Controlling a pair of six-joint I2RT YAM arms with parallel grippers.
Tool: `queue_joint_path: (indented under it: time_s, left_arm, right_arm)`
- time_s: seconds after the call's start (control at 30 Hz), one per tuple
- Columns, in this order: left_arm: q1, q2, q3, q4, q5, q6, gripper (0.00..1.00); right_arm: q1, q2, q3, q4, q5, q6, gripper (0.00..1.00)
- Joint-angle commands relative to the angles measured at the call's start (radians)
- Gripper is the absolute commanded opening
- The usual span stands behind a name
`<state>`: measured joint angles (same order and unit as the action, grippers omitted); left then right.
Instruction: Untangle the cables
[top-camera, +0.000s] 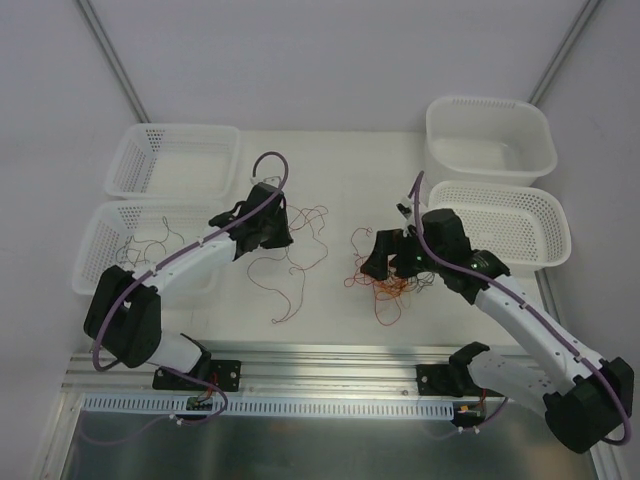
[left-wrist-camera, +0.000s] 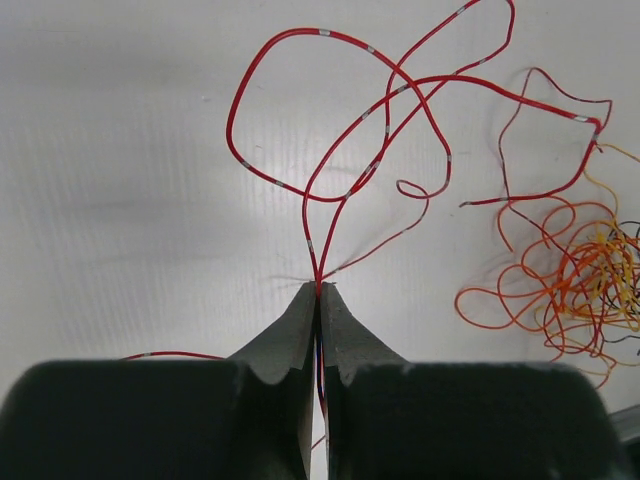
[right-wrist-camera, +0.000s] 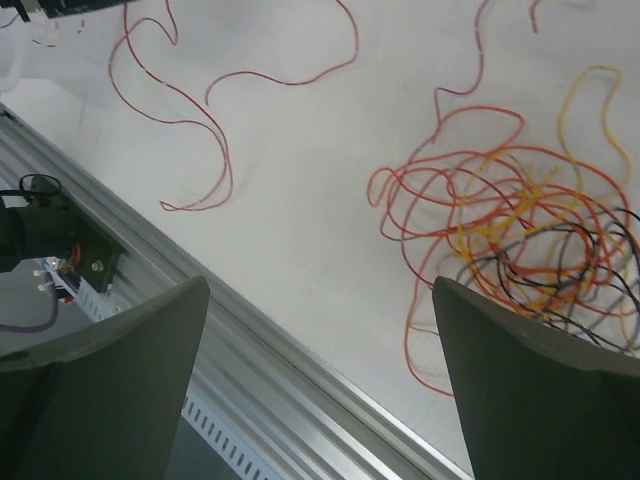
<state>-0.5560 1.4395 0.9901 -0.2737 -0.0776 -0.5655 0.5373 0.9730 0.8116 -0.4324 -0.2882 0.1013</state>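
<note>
Left arm (top-camera: 190, 262) and right arm (top-camera: 525, 320): white tube links between bulky black joint housings (top-camera: 125, 318). One purple hose (top-camera: 270, 160) runs along each arm and loops free above the wrist. Each arm has a flat black base plate (top-camera: 200, 378), with a small circuit board (top-camera: 200, 402) and thin red wires beside it. Left gripper (left-wrist-camera: 318, 290) and right gripper (right-wrist-camera: 320, 285): matte dark grey fingers (left-wrist-camera: 285, 335), wedge-shaped, plain faces, no markings visible.

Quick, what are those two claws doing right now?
Left gripper: shut on a red cable.
Right gripper: open, holding nothing.
</note>
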Motion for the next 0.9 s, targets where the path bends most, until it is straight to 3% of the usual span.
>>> queue_joint_path:
  time_s: [0.0, 0.33, 0.87]
  left_arm:
    - [-0.019, -0.059, -0.010, -0.005, 0.052, -0.031, 0.00]
    - [-0.031, -0.151, -0.010, -0.013, 0.076, -0.042, 0.00]
    - [-0.030, -0.283, -0.025, -0.076, 0.179, 0.049, 0.00]
  right_arm:
    - [0.042, 0.052, -0.006, 0.190, -0.065, 0.077, 0.99]
    - [0.179, 0.236, -0.022, 0.414, -0.023, 0.178, 0.97]
    - [0.179, 0.259, 0.001, 0.445, 0.055, 0.107, 0.85]
